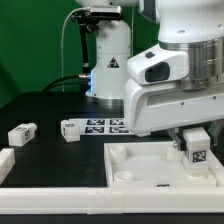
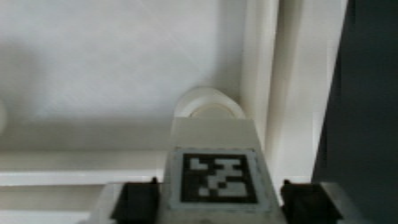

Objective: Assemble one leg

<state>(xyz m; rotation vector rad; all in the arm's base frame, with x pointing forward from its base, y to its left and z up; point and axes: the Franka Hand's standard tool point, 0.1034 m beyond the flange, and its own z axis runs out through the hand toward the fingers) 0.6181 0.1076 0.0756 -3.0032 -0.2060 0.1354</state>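
My gripper is closing on a leg, a small white block with a black-and-white tag, over the right side of the large white tray. In the wrist view this leg sits between my two dark fingers, and its tip points at a rounded corner socket in the tray's corner. Two more legs lie on the black table, one at the exterior view's left and one nearer the middle.
The marker board lies flat behind the tray, next to the robot's base. A white block sits at the exterior view's far left. A white rail runs along the table's front edge.
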